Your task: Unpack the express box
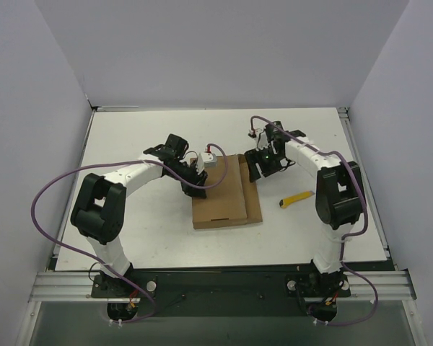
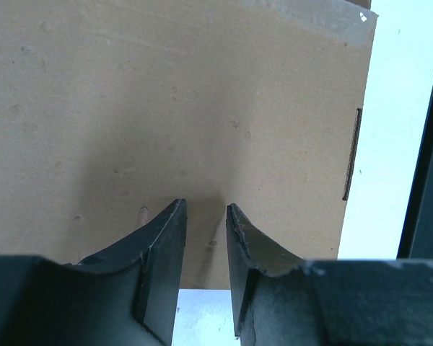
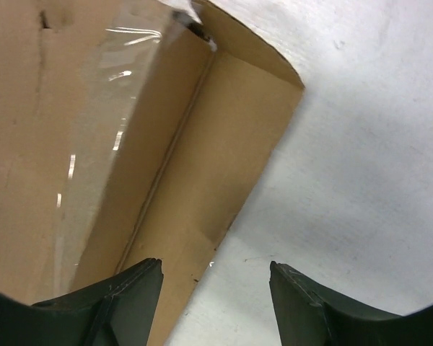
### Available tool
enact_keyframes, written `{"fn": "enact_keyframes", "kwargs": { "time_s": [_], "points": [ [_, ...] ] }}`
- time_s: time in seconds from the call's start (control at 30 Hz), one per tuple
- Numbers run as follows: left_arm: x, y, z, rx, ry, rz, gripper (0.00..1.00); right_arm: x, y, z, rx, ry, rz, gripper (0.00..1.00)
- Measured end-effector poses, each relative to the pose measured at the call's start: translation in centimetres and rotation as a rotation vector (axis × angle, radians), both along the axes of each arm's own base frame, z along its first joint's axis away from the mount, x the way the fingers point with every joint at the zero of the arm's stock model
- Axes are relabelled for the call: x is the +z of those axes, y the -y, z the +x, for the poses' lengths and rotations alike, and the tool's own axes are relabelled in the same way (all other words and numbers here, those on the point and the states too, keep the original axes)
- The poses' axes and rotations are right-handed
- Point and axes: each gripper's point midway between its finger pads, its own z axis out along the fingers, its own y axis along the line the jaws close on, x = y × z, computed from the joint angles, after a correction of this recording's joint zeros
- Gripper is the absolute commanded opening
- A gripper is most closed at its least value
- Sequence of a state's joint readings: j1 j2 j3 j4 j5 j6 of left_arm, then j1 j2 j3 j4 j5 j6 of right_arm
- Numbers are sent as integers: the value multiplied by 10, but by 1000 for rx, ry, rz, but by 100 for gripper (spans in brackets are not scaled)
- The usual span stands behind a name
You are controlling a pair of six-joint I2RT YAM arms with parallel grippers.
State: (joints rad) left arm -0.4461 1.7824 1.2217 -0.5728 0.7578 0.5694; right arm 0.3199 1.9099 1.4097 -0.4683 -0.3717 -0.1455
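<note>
The express box [image 1: 220,193] is a flat brown cardboard mailer lying in the middle of the table, with a side flap [image 1: 251,193] spread out on its right. My left gripper [image 1: 199,189] is at the box's left edge. In the left wrist view its jaws [image 2: 206,209] stand a narrow gap apart over the lid [image 2: 202,108], with nothing between them. My right gripper [image 1: 255,171] is at the box's far right corner. In the right wrist view it [image 3: 216,265] is open wide, one finger over the flap [image 3: 216,151], the other over bare table. Clear tape [image 3: 108,137] runs along the lid.
A small yellow utility knife [image 1: 296,199] lies on the white table [image 1: 130,137] right of the box, close to the right arm [image 1: 338,194]. Grey walls stand around the table on the left, back and right.
</note>
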Motion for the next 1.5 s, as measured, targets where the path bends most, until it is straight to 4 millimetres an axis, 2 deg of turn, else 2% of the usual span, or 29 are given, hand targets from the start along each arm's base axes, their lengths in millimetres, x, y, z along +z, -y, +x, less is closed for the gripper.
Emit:
{"fn": "enact_keyframes", "kwargs": {
  "time_s": [0.23,0.27,0.5,0.6,0.7,0.73,0.77,0.8,1.0,1.1,1.17,1.23,1.37,1.43,1.5],
  "points": [
    [-2,-2,-2,-32,19,7,39,-32,10,-8,-61,-170,124,55],
    [-2,-2,-2,-35,22,7,39,-36,7,-11,-63,-200,151,55],
    [-3,-3,-2,-60,41,8,39,-33,-26,-21,-25,-300,313,49],
    [-3,-5,-5,-64,32,15,39,-34,-36,-23,-22,-333,345,42],
    [-4,-6,-6,-65,27,18,39,-36,-39,-24,-37,-360,364,30],
    [-4,-6,-6,-66,27,18,39,-37,-39,-24,-42,-366,367,14],
    [-4,-6,-6,-68,29,18,39,-38,-38,-24,-47,-370,368,5],
    [-4,-7,-5,-68,29,17,39,-39,-36,-24,-46,-368,364,0],
    [-2,-11,0,-59,20,-6,39,-28,-33,-22,-93,-385,386,0],
    [0,-16,6,-35,19,-20,39,-4,-30,-15,-109,-355,384,0],
    [2,-18,13,-12,26,-37,39,29,-31,-5,-112,-297,402,0],
    [4,-22,23,18,42,-48,39,72,-34,7,-104,-212,438,0],
    [-11,-33,22,79,7,-22,40,154,-33,13,-101,-49,492,0],
    [-17,-35,18,99,-20,-16,40,181,-31,12,-113,4,505,0],
    [-16,-37,18,121,-32,-21,40,194,-29,10,-130,25,504,0]
  ]
}}
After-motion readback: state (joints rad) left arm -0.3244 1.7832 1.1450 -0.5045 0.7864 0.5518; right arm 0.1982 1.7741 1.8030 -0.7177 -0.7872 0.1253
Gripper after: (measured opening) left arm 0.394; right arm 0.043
